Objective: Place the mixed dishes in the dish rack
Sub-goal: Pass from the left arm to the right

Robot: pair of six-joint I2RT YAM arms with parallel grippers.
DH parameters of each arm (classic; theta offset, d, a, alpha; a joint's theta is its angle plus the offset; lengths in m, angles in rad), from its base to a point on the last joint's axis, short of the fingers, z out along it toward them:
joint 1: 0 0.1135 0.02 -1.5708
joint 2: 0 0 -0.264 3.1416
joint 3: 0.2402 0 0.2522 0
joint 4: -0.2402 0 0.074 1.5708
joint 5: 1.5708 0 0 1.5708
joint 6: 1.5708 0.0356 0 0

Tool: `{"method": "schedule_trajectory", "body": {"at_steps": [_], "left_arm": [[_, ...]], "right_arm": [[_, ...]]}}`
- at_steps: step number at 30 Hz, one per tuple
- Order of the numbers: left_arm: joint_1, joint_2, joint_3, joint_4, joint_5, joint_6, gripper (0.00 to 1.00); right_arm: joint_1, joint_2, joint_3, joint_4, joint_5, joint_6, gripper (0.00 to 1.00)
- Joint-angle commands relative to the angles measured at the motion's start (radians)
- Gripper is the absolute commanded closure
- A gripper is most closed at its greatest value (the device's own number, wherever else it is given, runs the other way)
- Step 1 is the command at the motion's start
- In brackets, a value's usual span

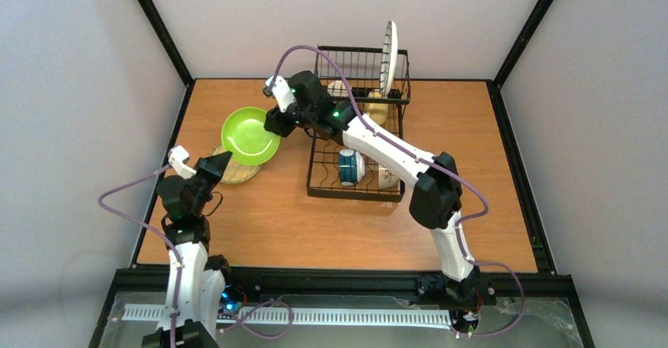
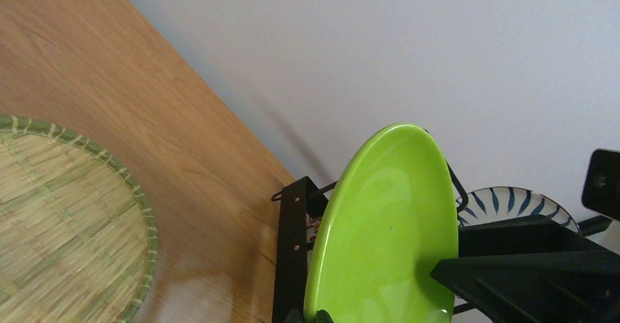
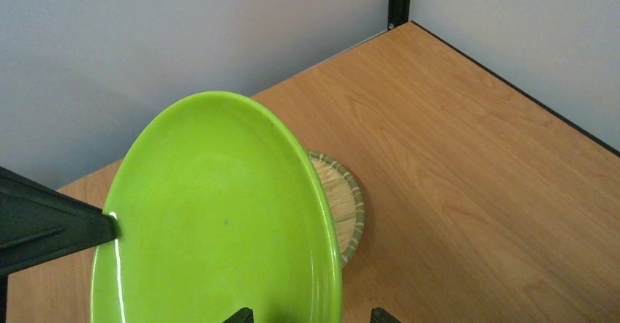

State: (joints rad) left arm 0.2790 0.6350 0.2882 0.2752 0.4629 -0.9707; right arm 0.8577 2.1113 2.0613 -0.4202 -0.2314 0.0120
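Note:
The lime-green plate (image 1: pixel 250 135) (image 2: pixel 387 235) (image 3: pixel 212 228) hangs tilted above the table, left of the dish rack (image 1: pixel 315 183) (image 2: pixel 292 250). My left gripper (image 1: pixel 224 157) (image 2: pixel 318 316) is shut on its near-left rim. My right gripper (image 1: pixel 276 121) (image 3: pixel 311 316) is open, its fingers straddling the opposite rim without pressing it. The tan woven plate (image 1: pixel 240 173) (image 2: pixel 66 213) (image 3: pixel 343 199) lies flat under the green one. The black-and-white striped plate (image 1: pixel 388 57) (image 2: pixel 512 200) stands upright in the rack's tall basket end. A teal-and-white cup (image 1: pixel 350 167) lies in the rack's near end.
A cream piece (image 1: pixel 386 176) sits beside the teal cup, and pale dishes (image 1: pixel 376 112) lie further back in the rack, partly hidden by my right arm. Black frame rails (image 1: pixel 157 183) border the table's edges. Grey walls close in on three sides.

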Motion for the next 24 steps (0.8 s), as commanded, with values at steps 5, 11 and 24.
{"method": "schedule_trajectory", "body": {"at_steps": [5,11,24], "left_arm": [[-0.005,-0.036,-0.036,0.072,0.080,-0.025,1.00],[-0.004,-0.025,-0.073,0.167,0.103,-0.083,1.00],[-0.004,-0.018,-0.069,0.273,0.166,-0.156,1.00]], "right_arm": [[-0.040,-0.092,-0.085,0.047,-0.128,0.049,0.08],[-0.060,-0.123,-0.130,0.082,-0.226,0.092,0.10],[-0.062,-0.106,-0.133,0.102,-0.284,0.127,0.10]]}}
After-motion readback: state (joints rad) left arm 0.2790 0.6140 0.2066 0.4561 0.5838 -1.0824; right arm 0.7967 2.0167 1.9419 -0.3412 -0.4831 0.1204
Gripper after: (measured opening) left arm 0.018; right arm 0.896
